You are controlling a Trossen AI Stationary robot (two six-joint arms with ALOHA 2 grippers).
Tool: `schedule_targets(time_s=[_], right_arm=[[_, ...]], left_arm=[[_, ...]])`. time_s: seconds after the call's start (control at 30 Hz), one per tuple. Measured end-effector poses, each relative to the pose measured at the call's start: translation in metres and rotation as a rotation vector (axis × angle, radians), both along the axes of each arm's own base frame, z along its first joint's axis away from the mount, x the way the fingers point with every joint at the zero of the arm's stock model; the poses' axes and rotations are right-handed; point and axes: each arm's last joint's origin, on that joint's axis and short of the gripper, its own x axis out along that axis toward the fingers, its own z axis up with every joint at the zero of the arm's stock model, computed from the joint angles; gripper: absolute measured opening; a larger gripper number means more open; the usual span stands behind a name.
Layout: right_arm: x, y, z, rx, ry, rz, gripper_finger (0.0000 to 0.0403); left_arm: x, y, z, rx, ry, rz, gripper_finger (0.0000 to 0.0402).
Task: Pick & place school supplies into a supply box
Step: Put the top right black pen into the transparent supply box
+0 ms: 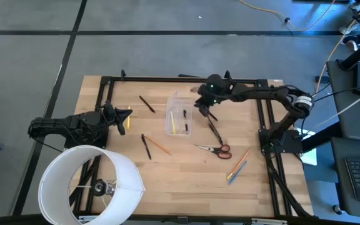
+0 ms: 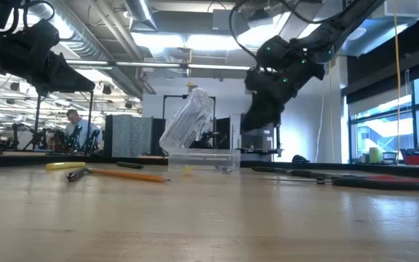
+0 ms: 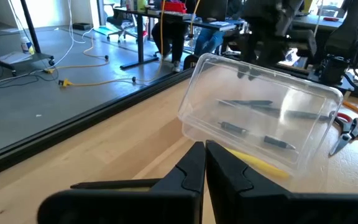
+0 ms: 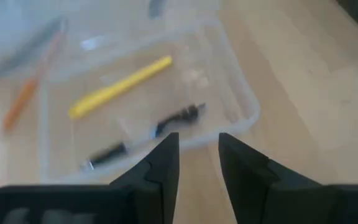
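Observation:
The clear supply box [image 1: 179, 119] stands mid-table with its lid [image 2: 188, 121] tipped up at the far side. On its floor lie a yellow pen [image 4: 120, 88] and a black pen [image 4: 146, 134]. My right gripper [image 4: 197, 149] hovers open above the box's right side [image 1: 200, 103], with nothing between its fingers. My left gripper [image 3: 204, 152] is shut and holds nothing; it waits above the table's left part [image 1: 125, 119], pointing at the box. Red-handled scissors [image 1: 216, 149], black pens [image 1: 146, 104] [image 1: 145, 147] and an orange pencil [image 1: 160, 146] lie flat on the table.
A large white round cylinder [image 1: 89, 184] stands at the near left corner. An orange and a blue pencil [image 1: 237, 166] lie near the right edge, a black pen [image 1: 214, 129] right of the box, a yellow pen [image 2: 64, 165] by the left gripper. A black frame [image 1: 167, 80] borders the table.

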Motion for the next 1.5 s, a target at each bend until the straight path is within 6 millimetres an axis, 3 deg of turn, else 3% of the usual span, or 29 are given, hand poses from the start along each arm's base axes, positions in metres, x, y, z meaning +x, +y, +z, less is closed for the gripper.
schedule_targets(time_s=[0.13,0.4,0.8,1.1,1.27,1.37,1.5], right_arm=[[-0.002,0.002,-0.004,-0.016,0.047,0.017,0.0116],[-0.010,-0.004,-0.009,-0.166,0.218,-0.275,0.0116],[-0.009,-0.002,-0.018,-0.008,0.225,-0.397,0.0116],[-0.007,-0.002,-0.030,-0.013,0.270,-0.367,0.0117],[-0.007,-0.003,-0.035,-0.016,0.289,-0.354,0.0144],[-0.006,-0.004,-0.034,-0.009,0.277,-0.432,0.0160],[-0.007,-0.004,-0.034,-0.051,0.293,-0.377,0.0171]], left_arm=[[0.000,0.000,0.000,0.000,0.000,0.000,0.0008],[0.000,0.000,0.000,0.001,0.001,0.001,0.0008],[0.000,0.000,0.000,0.002,0.001,0.003,0.0007],[0.000,0.000,0.000,0.003,0.002,0.003,0.0008],[0.000,0.000,0.000,0.001,0.001,0.003,0.0007],[0.000,0.000,0.000,0.002,0.001,0.003,0.0008],[0.000,0.000,0.000,0.001,0.001,0.003,0.0006]])
